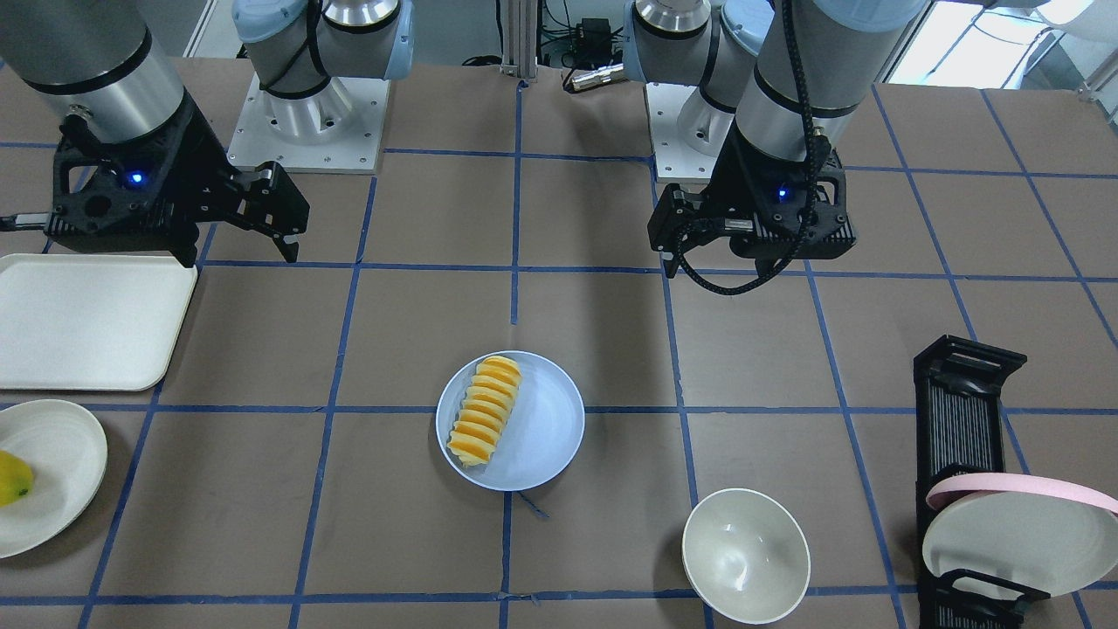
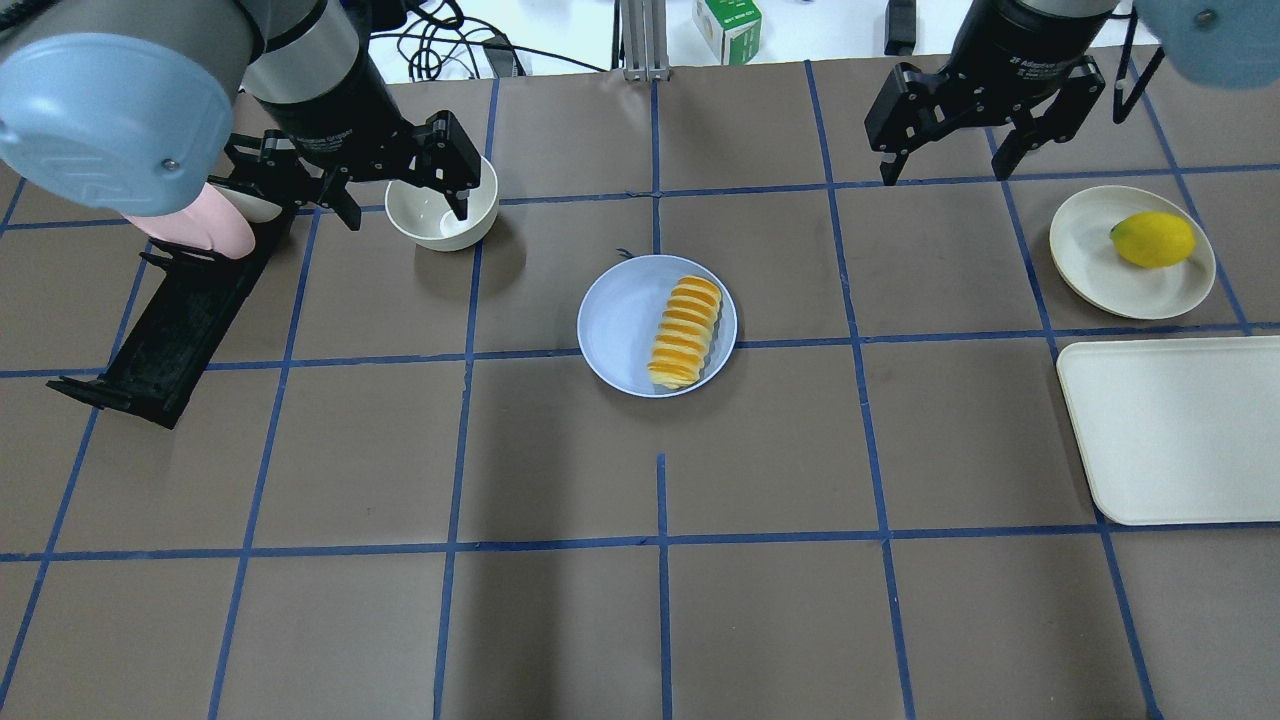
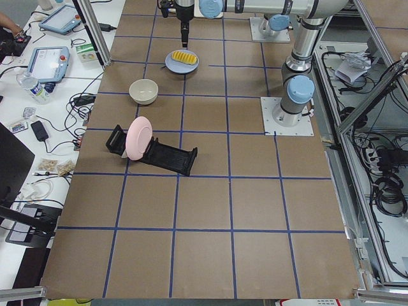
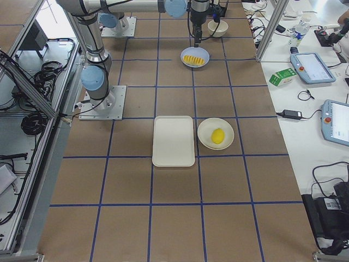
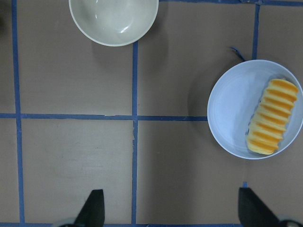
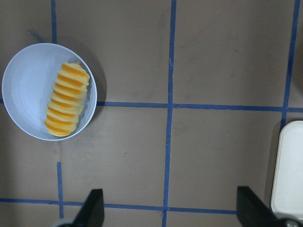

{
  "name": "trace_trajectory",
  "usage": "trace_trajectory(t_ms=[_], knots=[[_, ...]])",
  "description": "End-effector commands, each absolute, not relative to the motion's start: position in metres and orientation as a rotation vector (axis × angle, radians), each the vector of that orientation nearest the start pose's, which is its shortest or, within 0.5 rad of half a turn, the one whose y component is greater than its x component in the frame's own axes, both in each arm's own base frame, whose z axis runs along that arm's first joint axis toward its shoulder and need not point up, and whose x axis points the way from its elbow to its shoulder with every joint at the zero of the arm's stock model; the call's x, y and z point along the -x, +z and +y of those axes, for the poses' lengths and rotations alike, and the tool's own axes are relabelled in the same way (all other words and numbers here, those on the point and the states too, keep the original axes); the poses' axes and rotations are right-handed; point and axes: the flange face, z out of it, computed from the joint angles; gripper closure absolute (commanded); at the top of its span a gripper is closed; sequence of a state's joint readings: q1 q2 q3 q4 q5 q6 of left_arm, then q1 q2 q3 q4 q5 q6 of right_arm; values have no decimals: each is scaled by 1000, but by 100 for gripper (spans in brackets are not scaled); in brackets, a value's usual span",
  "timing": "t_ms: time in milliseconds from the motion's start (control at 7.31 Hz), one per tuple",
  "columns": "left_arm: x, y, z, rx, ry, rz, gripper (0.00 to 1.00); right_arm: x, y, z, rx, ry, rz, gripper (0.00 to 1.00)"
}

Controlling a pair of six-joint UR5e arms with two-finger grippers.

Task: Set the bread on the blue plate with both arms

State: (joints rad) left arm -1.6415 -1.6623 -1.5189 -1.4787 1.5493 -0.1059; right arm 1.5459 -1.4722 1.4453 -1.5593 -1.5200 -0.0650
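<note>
The bread [image 2: 685, 332], a ridged orange and pale yellow loaf, lies on the blue plate [image 2: 620, 320] at the table's middle, along the plate's right half. My left gripper [image 2: 405, 205] is open and empty, high above the table to the plate's far left. My right gripper [image 2: 945, 168] is open and empty, high to the far right. The left wrist view shows the bread [image 5: 274, 116] on the plate [image 5: 232, 113] off to the right of my open fingertips [image 5: 94, 210]. The right wrist view shows the bread [image 6: 67, 99] on the plate [image 6: 26, 90] at the left.
A white bowl [image 2: 442, 215] stands at the far left, below my left gripper. A black dish rack [image 2: 170, 330] holds a pink-rimmed plate [image 2: 205, 220]. A cream plate [image 2: 1090, 250] with a yellow fruit [image 2: 1152, 240] and a white tray [image 2: 1180, 430] lie at the right.
</note>
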Motion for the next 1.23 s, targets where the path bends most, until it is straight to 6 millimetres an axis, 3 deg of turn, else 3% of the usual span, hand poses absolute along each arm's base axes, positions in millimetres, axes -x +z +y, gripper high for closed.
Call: trace_trajectory(t_ms=[0,1095], knots=[[173,477,-524,53,-84,3166,0,-127,493,-544,63,-44,3093,0],[172,478,-524,48,-87,3166,0,-125,489,-544,62,-34,3099,0]])
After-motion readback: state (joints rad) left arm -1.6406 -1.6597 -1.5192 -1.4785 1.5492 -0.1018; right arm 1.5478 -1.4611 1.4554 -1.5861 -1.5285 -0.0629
